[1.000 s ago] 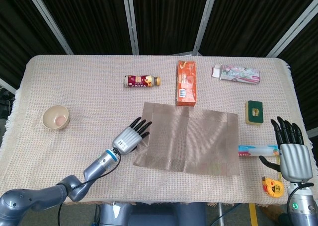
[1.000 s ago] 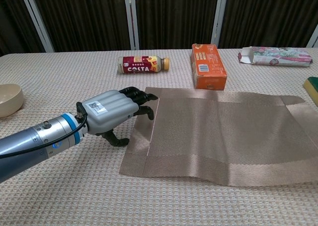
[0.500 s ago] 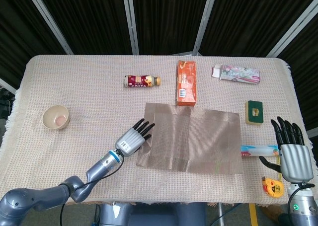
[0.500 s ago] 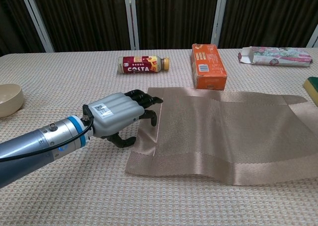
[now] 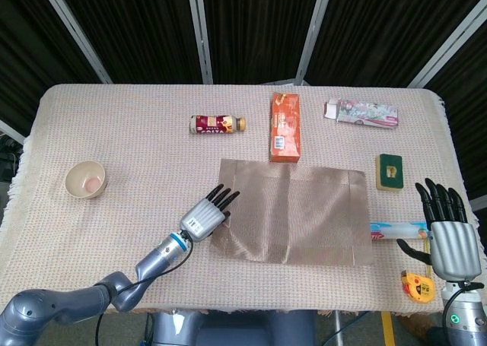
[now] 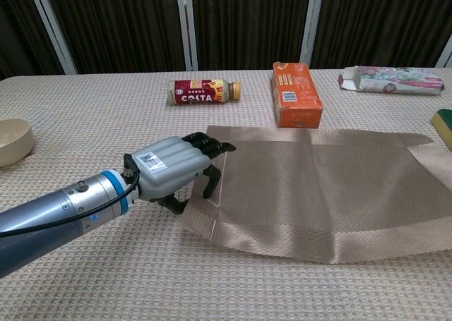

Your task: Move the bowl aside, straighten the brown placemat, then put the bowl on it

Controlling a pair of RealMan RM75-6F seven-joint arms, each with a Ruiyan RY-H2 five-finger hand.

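The brown placemat (image 5: 304, 213) lies in the middle of the table, roughly square to the edges, its near left corner raised off the cloth. My left hand (image 5: 207, 215) holds the mat's left edge (image 6: 215, 194), fingers on top and thumb under it. The cream bowl (image 5: 85, 180) stands apart at the far left of the table, also seen in the chest view (image 6: 10, 141). My right hand (image 5: 449, 239) hovers at the table's right front corner with fingers spread and nothing in it.
A Costa bottle (image 5: 218, 124) lies behind the mat, with an orange box (image 5: 284, 127) touching the mat's far edge. A floral carton (image 5: 361, 112), a green sponge (image 5: 389, 171), a tube (image 5: 399, 230) and a yellow tape measure (image 5: 417, 284) occupy the right side.
My left hand has moved right with the mat's left edge, and the mat has shifted right and turned straighter. The right hand and the bowl have stayed put.
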